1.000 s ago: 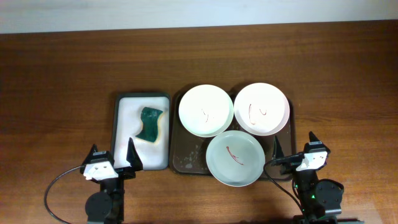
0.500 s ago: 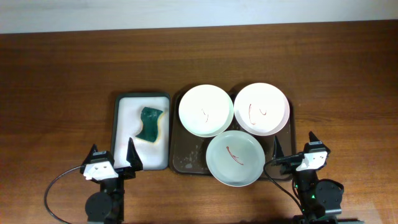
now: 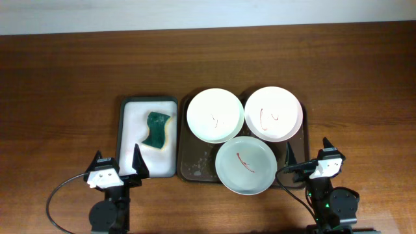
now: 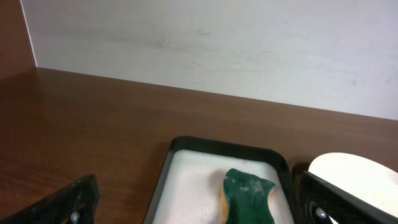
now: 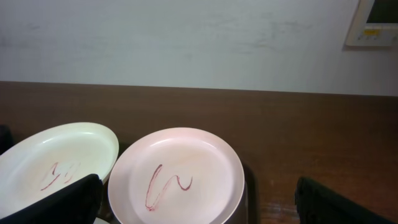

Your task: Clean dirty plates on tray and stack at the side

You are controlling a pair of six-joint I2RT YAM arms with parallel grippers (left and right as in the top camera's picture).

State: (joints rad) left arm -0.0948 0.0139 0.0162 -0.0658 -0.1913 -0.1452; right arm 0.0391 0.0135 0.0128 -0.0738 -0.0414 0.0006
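Three dirty plates are sitting on a dark tray [image 3: 193,166] in the middle of the desk [image 3: 65,78]. The cream plate [image 3: 215,115] is lying at the far left of the tray. The pink plate [image 3: 273,114] is lying at the far right, just beside it. The pale green plate [image 3: 245,165] is sitting nearer, between the other two, and its near edge is hanging a little over the tray's rim. All three plates are packed close, with their edges looking like they are touching. Each plate is showing a red squiggle in its middle. The bare part of the dark tray, near and left, is looking speckled.

Just left of the dark tray, a white tray [image 3: 130,130] with a black rim is sitting on the desk. A green sponge [image 3: 156,130] with a yellow side is lying in it, closer to the tray's right side.

The left hand [image 3: 117,156] is hanging at the near end of the white tray. Its two fingers are spread wide apart, and it is holding nothing. The right hand [image 3: 307,144] is hanging at the near right corner of the dark tray, beside the pale green plate. Its fingers are also spread wide, and it is holding nothing too.

Past the far edge of the brown desk, a pale wall [image 5: 186,37] is standing. A small white box [image 5: 376,22] is hanging on it at the right.
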